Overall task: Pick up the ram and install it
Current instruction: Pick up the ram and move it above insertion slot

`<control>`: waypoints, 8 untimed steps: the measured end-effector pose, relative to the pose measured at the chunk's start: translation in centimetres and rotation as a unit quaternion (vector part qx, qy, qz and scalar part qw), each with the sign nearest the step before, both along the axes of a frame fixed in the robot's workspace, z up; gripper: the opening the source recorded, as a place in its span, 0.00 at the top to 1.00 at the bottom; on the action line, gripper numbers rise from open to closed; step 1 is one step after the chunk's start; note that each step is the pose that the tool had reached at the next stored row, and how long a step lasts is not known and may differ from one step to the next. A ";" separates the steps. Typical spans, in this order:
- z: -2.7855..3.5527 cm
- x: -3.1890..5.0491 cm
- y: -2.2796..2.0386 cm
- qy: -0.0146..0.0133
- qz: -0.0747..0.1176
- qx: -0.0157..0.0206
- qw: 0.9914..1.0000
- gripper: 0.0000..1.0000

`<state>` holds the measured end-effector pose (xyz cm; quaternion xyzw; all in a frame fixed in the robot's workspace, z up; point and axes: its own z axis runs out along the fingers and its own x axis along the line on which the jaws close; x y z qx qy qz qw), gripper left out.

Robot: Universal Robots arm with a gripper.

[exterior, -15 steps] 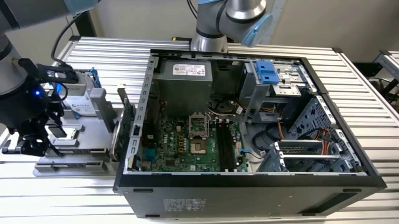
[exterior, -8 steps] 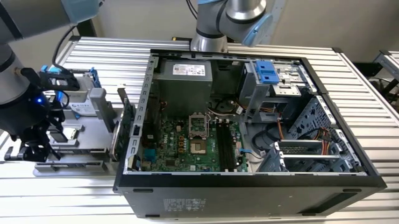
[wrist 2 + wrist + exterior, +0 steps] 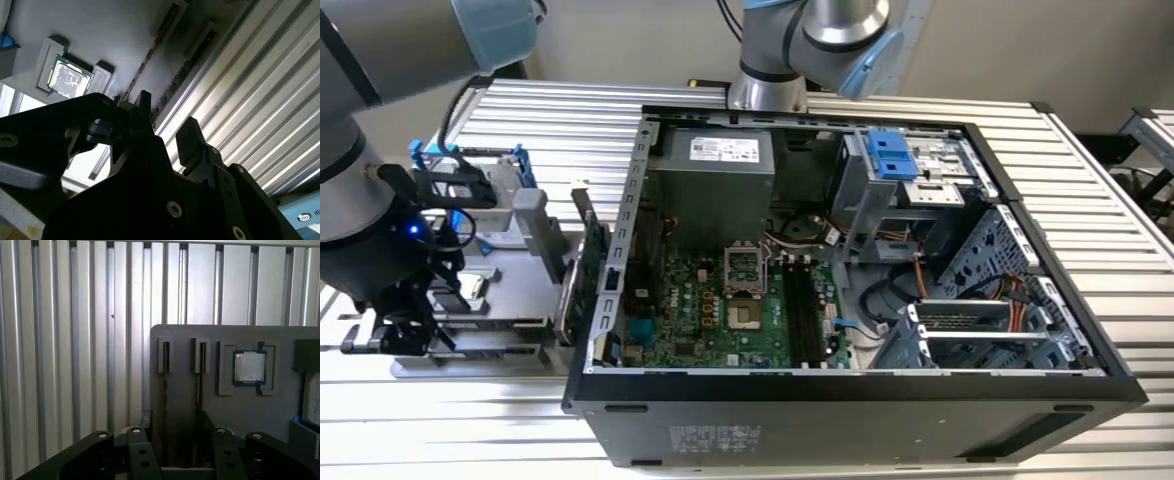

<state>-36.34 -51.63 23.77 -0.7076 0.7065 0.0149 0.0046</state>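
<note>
Grey-green and thin, the ram [image 3: 165, 390] is seen on edge in a tray [image 3: 280, 337] slot on the desk [image 3: 75, 340]. The hand [image 3: 174, 417], open and empty, is held near it; squaring the fingers [image 3: 140, 455] on 1 ram alone seems advisable.

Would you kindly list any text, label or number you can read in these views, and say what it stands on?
White label on the grey metal power supply box: not legible.
White print on the black computer case's outer panel: not legible.
No text can be read anywhere.
</note>
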 end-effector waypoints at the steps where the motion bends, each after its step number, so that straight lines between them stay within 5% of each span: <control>1: -0.19 0.00 0.00 0.000 0.000 0.000 1.000 0.00; 8: -1.35 0.00 0.00 0.000 0.000 0.000 1.000 0.00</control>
